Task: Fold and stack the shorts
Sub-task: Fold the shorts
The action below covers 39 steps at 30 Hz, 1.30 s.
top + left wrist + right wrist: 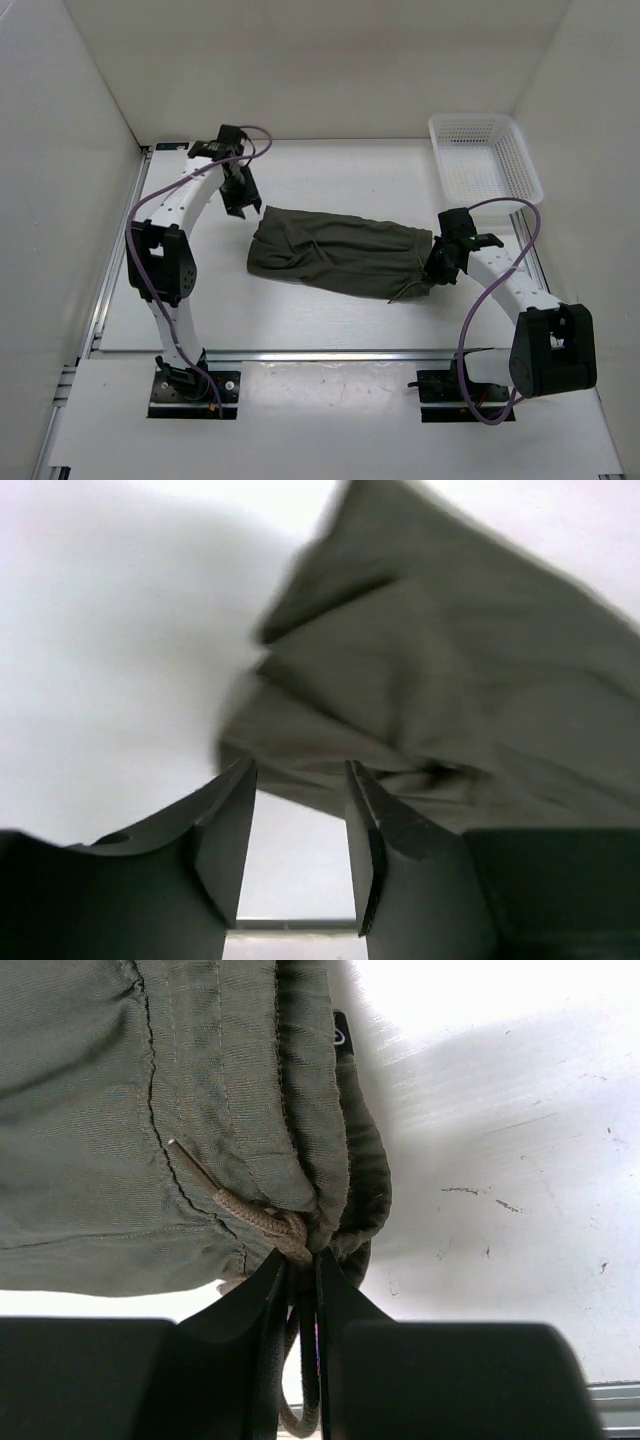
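Note:
The dark olive-green shorts lie crumpled lengthwise across the middle of the table. My right gripper is shut on the waistband end of the shorts, with the tan drawstring pinched between the jaws. My left gripper is open and empty, hovering just above the leg end of the shorts. In the left wrist view the gripper shows bare table between its fingers, with the fabric edge just beyond the tips.
A white plastic basket stands at the back right corner. White walls enclose the table on the left, back and right. A metal rail runs along the near edge.

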Available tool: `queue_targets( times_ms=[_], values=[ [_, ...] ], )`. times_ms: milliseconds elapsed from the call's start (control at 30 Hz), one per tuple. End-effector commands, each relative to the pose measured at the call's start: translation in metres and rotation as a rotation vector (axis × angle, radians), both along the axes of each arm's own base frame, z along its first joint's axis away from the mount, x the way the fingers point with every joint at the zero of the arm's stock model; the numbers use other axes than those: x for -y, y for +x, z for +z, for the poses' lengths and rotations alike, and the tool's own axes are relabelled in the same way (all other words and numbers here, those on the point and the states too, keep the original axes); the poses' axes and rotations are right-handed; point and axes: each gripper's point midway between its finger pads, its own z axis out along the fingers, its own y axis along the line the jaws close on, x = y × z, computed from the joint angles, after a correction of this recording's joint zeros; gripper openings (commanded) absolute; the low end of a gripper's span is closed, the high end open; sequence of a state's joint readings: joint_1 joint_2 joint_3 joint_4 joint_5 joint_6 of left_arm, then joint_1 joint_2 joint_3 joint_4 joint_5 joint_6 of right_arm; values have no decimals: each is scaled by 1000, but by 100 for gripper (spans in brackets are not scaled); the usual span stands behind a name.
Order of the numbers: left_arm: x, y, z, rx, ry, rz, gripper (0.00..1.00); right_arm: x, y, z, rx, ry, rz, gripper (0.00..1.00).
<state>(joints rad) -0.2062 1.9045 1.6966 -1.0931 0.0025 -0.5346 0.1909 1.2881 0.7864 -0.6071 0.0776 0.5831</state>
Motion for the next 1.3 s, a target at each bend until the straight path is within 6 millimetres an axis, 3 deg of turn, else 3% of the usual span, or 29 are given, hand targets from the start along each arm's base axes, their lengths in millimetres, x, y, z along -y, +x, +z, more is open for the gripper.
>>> queue_targets(
  times_ms=[0, 100, 133, 200, 233, 400, 433, 500, 567, 600, 633, 800, 933, 967, 1000, 1067, 1100, 1167, 1200, 1233, 1267],
  values=[
    [35, 18, 8, 13, -5, -73, 51, 2, 9, 11, 42, -14, 10, 0],
    [62, 28, 5, 5, -6, -115, 73, 2, 11, 12, 43, -14, 10, 0],
    [68, 32, -11, -23, 2, -124, 75, 2, 11, 12, 43, -14, 10, 0],
    [76, 37, -15, -26, 10, -127, 75, 1, 14, 15, 52, -12, 10, 0],
    [81, 39, -28, -44, 27, -127, 75, 1, 14, 15, 52, -12, 10, 0],
    [82, 41, -51, -81, 93, -124, 77, 1, 14, 15, 52, -12, 10, 0],
    [82, 41, -51, -81, 91, -115, 74, 1, 14, 15, 52, -12, 10, 0],
    [82, 41, -51, -81, 88, -106, 54, 1, 14, 15, 52, -12, 10, 0],
    [85, 39, -43, -63, 93, -113, 29, 1, 14, 15, 52, -12, 10, 0],
    [85, 39, -38, -54, 90, -113, 12, 1, 14, 15, 52, -12, 10, 0],
    [84, 37, -37, -54, 90, -113, 10, 1, 14, 15, 52, -12, 10, 0],
    [76, 29, -3, 1, 92, -105, 10, 1, 14, 15, 51, -8, 2, 0],
    [65, 5, 14, 3, 101, -102, 10, 2, 14, 17, 62, -15, -2, 0],
    [59, -9, 5, -37, 113, -96, 10, 2, 14, 17, 62, -15, -2, 0],
    [57, -15, 15, -12, 104, -94, 10, 3, 12, 16, 62, -15, -2, 0],
    [54, -27, 12, -14, 91, -89, 10, 4, 7, 14, 51, -17, -2, 0],
    [48, -45, 6, -40, 88, -82, 10, 4, 8, 16, 60, -15, -2, 0],
    [44, -56, -2, -45, 87, -73, 10, 7, 2, 11, 48, -27, -6, 0],
    [38, -72, -15, -81, 97, -63, 11, 7, -1, 12, 45, -28, -6, 0],
    [37, -79, -22, -95, 90, -66, 15, 10, -4, 8, 36, -42, -12, 0],
    [39, -82, -31, -104, 79, -60, 44, 11, -8, 8, 34, -43, -12, 0]
  ],
)
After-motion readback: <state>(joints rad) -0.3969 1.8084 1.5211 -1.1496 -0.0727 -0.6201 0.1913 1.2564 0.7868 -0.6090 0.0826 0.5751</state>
